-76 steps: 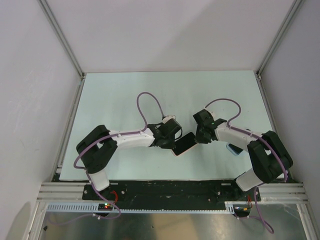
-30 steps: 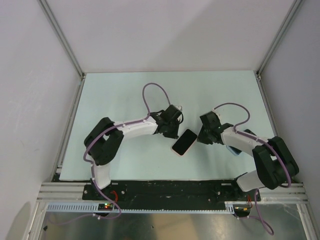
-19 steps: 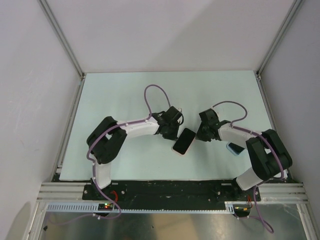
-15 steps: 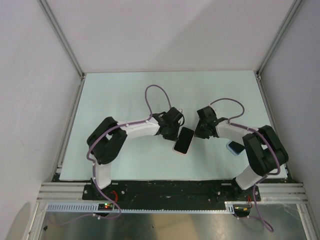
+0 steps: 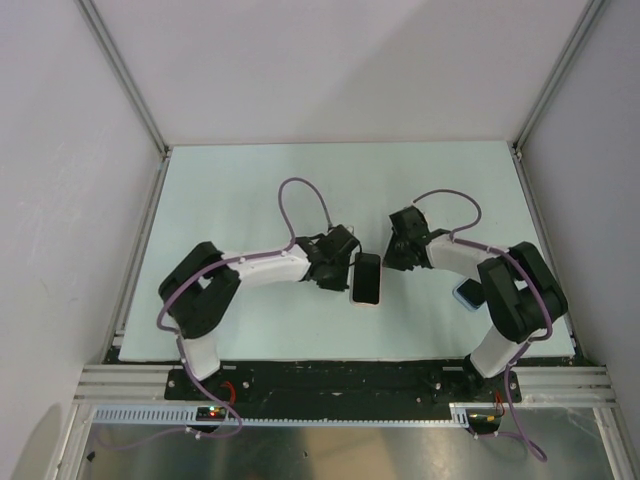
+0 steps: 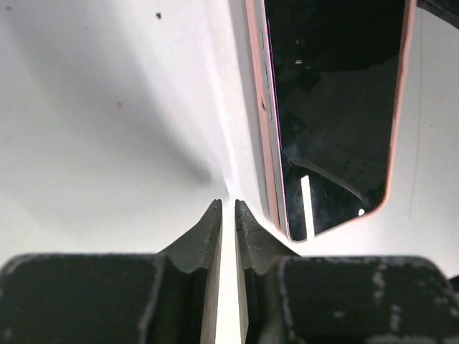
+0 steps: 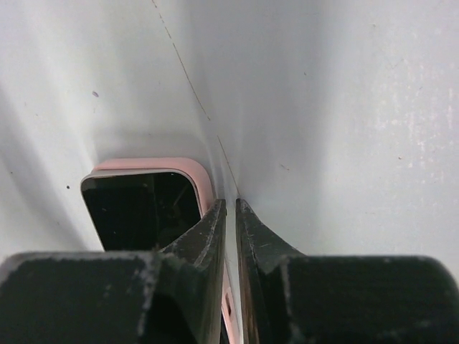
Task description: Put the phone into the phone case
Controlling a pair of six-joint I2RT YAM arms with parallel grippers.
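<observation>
The phone [image 5: 367,279], with a black screen and a pink case around it, lies flat on the table, nearly straight up and down in the top view. My left gripper [image 5: 346,274] is shut and empty, its tips [image 6: 228,208] just left of the phone's [image 6: 330,107] left long side, not touching it. My right gripper [image 5: 389,260] is shut and empty, its tips [image 7: 231,206] at the phone's [image 7: 143,208] upper right corner. A flat blue-edged thing [image 5: 468,293] with a black face, apparently another phone, lies beside the right arm, mostly in view.
The pale table mat [image 5: 250,190] stretches out behind both arms. Grey walls with metal rails [image 5: 125,80] close in the left, back and right sides. The black mounting rail [image 5: 330,378] runs along the near edge.
The phone has turned from a slant to nearly upright in the top view and slid slightly left. Both shut grippers have closed in on its sides.
</observation>
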